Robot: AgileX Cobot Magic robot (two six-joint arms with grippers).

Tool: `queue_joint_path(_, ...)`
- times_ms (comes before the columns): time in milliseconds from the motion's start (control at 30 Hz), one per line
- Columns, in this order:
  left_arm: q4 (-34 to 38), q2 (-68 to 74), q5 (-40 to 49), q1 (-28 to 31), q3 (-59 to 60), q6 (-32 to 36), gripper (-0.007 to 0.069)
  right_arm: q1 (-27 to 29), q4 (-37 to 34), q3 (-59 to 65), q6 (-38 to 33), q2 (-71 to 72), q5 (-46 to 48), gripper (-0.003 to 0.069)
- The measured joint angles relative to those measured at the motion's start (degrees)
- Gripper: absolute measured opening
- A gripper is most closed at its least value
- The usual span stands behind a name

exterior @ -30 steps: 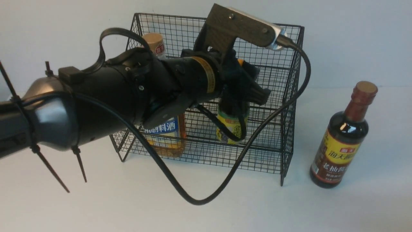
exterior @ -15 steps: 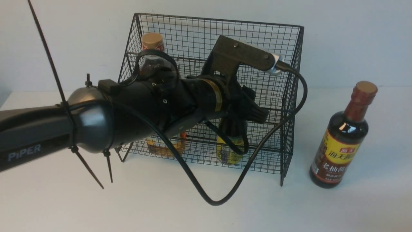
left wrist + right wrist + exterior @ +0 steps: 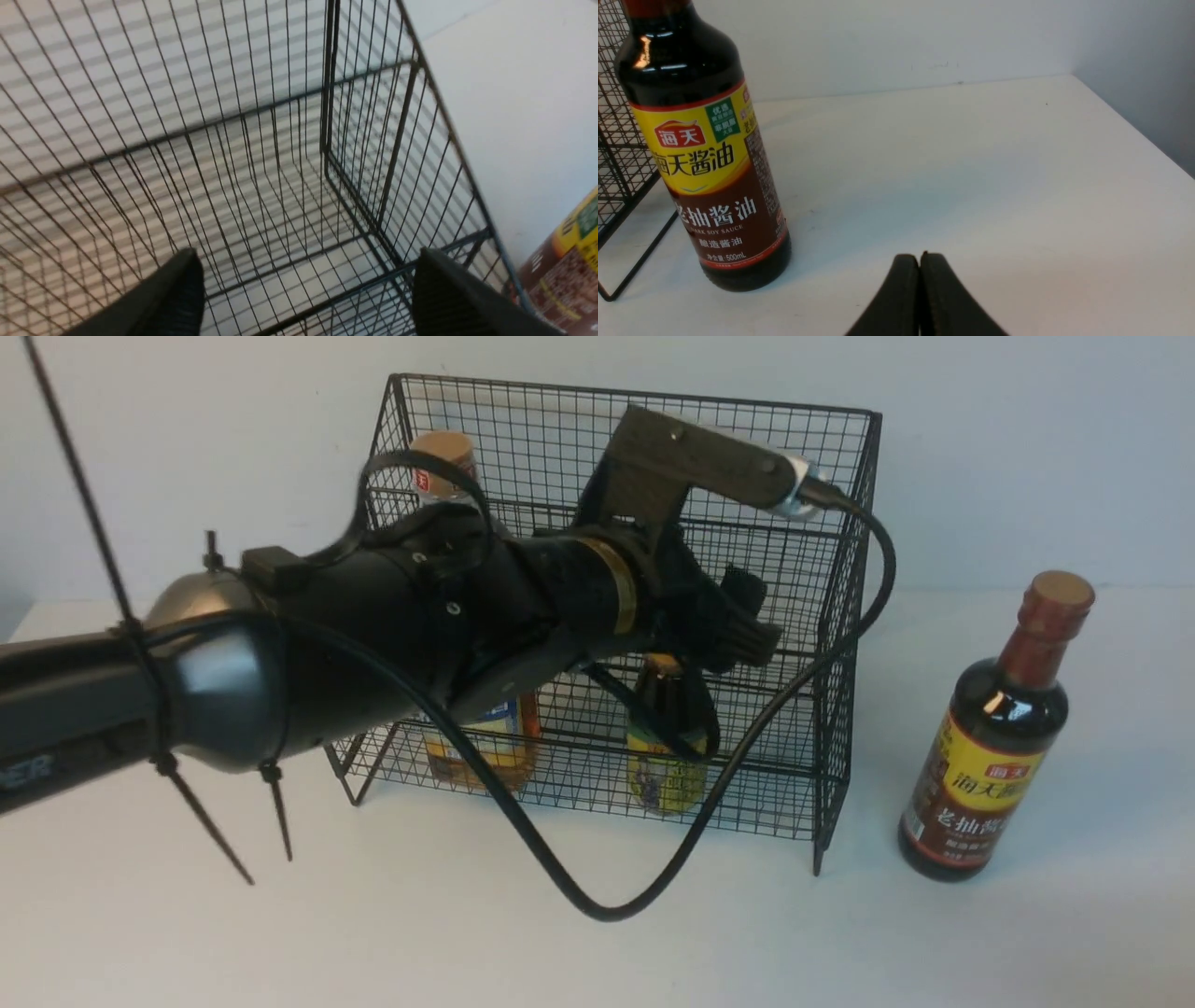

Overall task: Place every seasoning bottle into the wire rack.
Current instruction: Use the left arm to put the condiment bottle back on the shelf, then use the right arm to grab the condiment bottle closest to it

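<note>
The black wire rack [image 3: 794, 476] stands at the back of the table. On its lower tier stand the large amber bottle [image 3: 485, 737] with the tan cap and the small dark squeeze bottle [image 3: 665, 756], upright, its orange nozzle showing. My left gripper [image 3: 738, 621] hovers just above the small bottle, inside the rack. In the left wrist view its fingers [image 3: 182, 284] stand wide apart, open, with only rack mesh [image 3: 327, 93] between them. The tall dark brown-capped bottle [image 3: 990, 747] stands on the table right of the rack. My right gripper [image 3: 920, 255] is shut and empty, low beside that bottle [image 3: 710, 158].
A black cable [image 3: 597, 905] loops from the left wrist camera down onto the table before the rack. The rack's right side wall [image 3: 616, 154] stands close to the tall bottle. The white table meets a wall behind and its right edge [image 3: 1134, 126].
My left arm lowered the small squeeze bottle onto the rack's lower tier, then let go of it and rose a little. The right gripper has not moved.
</note>
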State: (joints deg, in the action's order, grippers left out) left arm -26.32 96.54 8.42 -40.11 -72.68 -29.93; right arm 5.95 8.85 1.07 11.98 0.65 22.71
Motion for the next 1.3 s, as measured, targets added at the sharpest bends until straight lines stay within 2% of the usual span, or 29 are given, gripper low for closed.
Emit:
queue_joint_path(100,0.0,-4.8,3.5,0.0,0.0,0.0,0.0564,0.0,0.0,0.0,0.0,0.0,0.0,-0.0013)
queue_joint_path(233,0.0,-11.1,10.5,0.0,0.0,0.4,0.0507,0.0,0.0,0.0,0.0,0.0,0.0,-0.0013)
queue_joint_path(333,0.1,-19.5,22.3,0.0,0.0,2.1,0.0322,0.0,0.0,0.0,0.0,0.0,0.0,-0.0013)
queue_joint_path(400,0.2,-22.5,25.8,0.0,0.0,2.6,0.0238,0.0,0.0,0.0,0.0,0.0,0.0,-0.0013)
queue_joint_path(433,0.3,-26.4,32.2,0.0,0.0,3.6,0.0109,0.0,0.0,0.0,0.0,0.0,0.0,-0.0013)
queue_joint_path(533,0.5,-32.6,39.7,0.0,0.0,4.5,0.0021,0.0,0.0,0.0,0.0,0.0,0.0,-0.0013)
queue_joint_path(633,0.8,-39.6,44.7,0.0,-0.1,4.7,-0.0004,0.0,0.0,0.0,0.0,0.0,0.0,-0.0013)
queue_joint_path(767,0.9,-46.5,47.0,0.0,-0.4,5.0,-0.0005,0.0,0.0,0.0,0.0,0.0,0.0,-0.0013)
queue_joint_path(967,0.9,-54.7,47.4,0.0,-0.5,5.0,-0.0005,0.0,0.0,0.0,0.0,0.0,0.0,-0.0013)
queue_joint_path(1300,0.2,-58.2,47.8,0.0,-0.1,5.7,-0.0005,0.0,0.0,0.0,0.0,0.0,0.0,-0.0013)
